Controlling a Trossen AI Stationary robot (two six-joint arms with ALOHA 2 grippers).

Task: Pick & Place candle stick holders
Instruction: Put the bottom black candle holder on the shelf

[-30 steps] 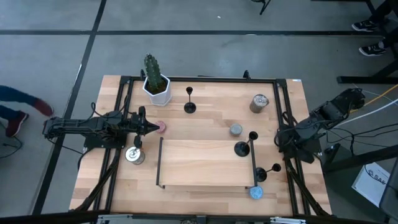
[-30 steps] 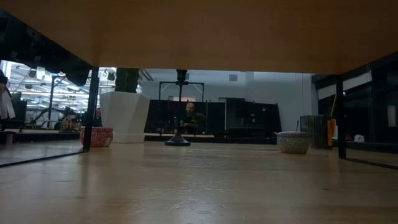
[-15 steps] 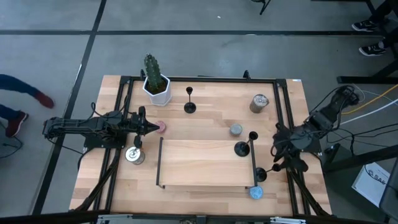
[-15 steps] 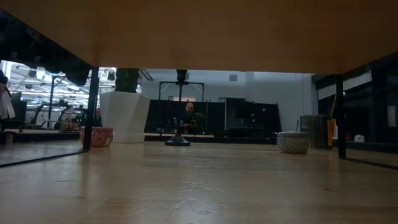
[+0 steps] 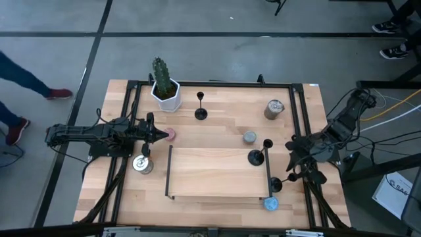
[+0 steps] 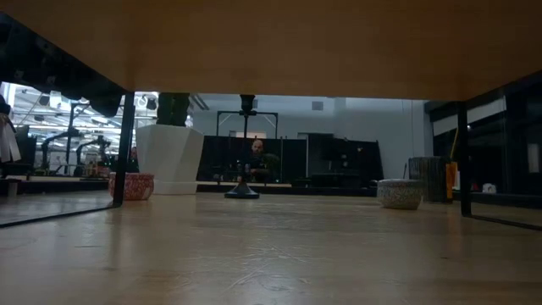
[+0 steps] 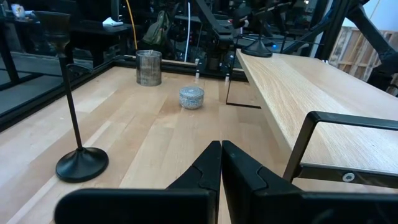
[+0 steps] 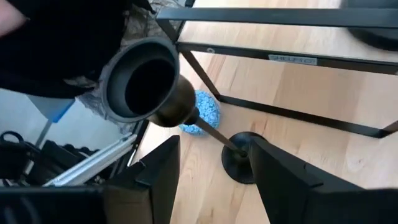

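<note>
Three slim black candle stick holders show from above, each a round flat base, thin stem and small cup. One stands low at the frame's right [image 5: 290,178], off the raised wooden shelf [image 5: 217,172], with the right gripper [image 5: 301,166] over it; in the right wrist view its two dark fingers [image 8: 158,171] stand apart on either side of the stem without touching it (the cup looms large and hollow), and a fuzzy blue tin [image 5: 271,204] lies just beyond. A second holder [image 5: 256,157] stands on the shelf's right end. Farther up, a speckled grey tin [image 5: 249,137] and a dull metal can [image 5: 273,108] sit on the pale plank table [image 5: 217,112]. The third holder [image 5: 200,113] stands near the top centre, beside a faceted white cactus pot [image 5: 165,92]. At the left, the left gripper [image 5: 162,134] rests pressed together, its tip by a pink tin [image 5: 170,134].
</note>
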